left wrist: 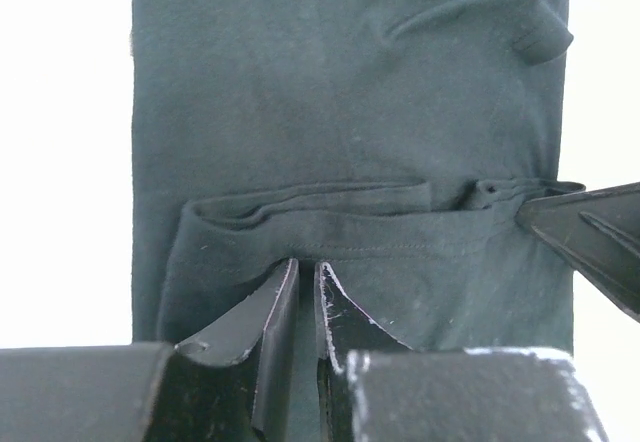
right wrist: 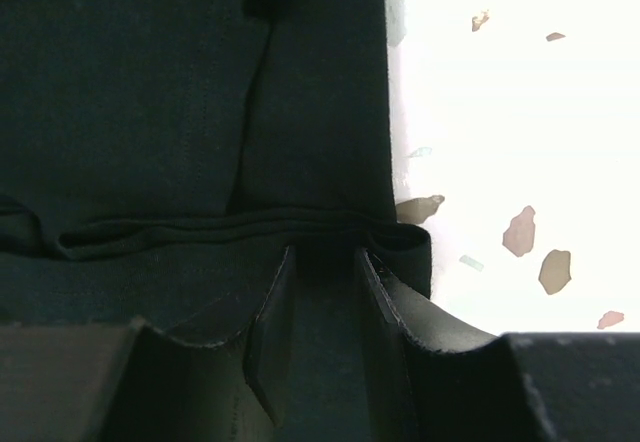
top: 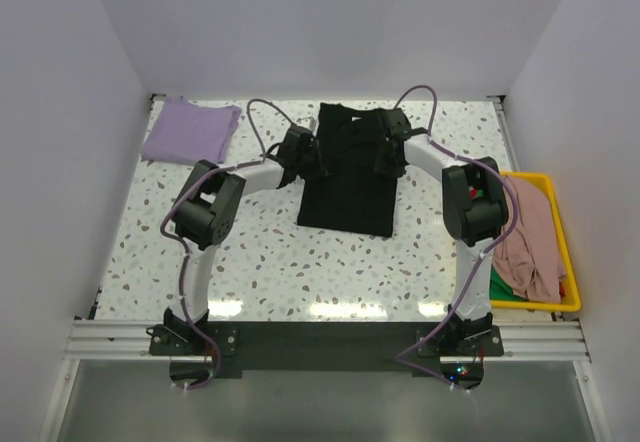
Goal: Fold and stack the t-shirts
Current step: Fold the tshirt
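Observation:
The black t-shirt (top: pixel 348 177) lies as a long narrow strip at the table's middle back. One end is lifted and doubled over the rest. My left gripper (top: pixel 308 158) is nearly shut above the cloth by the folded edge at its left side; in the left wrist view (left wrist: pixel 307 274) nothing is pinched between the nearly closed fingers. My right gripper (top: pixel 388 154) is part open at the same edge at its right corner, and the right wrist view (right wrist: pixel 325 262) shows the black cloth (right wrist: pixel 180 92) between the jaws. A folded lavender t-shirt (top: pixel 190 130) lies at the back left.
A yellow bin (top: pixel 566 252) stands at the right table edge, holding a dusty pink t-shirt (top: pixel 530 237) with a green one (top: pixel 505 287) under it. White walls close in the back and sides. The speckled tabletop (top: pixel 300 262) spreads in front of the black shirt.

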### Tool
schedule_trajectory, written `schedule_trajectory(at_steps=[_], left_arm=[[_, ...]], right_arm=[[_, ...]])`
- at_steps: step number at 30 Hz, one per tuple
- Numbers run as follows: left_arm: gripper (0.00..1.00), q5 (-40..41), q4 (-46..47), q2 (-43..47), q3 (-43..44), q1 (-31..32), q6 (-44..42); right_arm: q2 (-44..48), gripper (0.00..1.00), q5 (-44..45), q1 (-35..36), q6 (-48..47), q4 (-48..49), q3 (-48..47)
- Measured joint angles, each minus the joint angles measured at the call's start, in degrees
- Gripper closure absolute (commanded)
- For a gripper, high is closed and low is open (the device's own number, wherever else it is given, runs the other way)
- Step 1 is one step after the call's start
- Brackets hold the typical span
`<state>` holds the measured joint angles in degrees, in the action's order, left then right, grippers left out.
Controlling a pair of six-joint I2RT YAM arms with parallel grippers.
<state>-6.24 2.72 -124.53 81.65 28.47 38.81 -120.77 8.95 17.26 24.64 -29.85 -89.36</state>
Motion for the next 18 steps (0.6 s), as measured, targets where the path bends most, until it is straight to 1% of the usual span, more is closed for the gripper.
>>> schedule_trajectory(at_steps=[6,11,15,18], left_arm=[[0.84,2.2,4.0,5.0,-9.0,-0.2,3.1],[0.84,2.7,7.6,11.8,-19.7,-0.2,5.6],[0.85,3.3,10.0,17.6,-28.2,0.4,7.1],[0.85,3.7,11.0,22.3,-34.4,0.8,7.6]], right_arm=[[1.4,0.66,-1.1,0.0,0.4,3.5,3.0],[5.5,0.66,-3.5,0.1,1.5,7.7,9.9],[10.1,0.66,-4.5,2.4,2.5,9.3,16.4],[13.9,0.66,-4.1,5.7,3.5,10.3,21.8]])
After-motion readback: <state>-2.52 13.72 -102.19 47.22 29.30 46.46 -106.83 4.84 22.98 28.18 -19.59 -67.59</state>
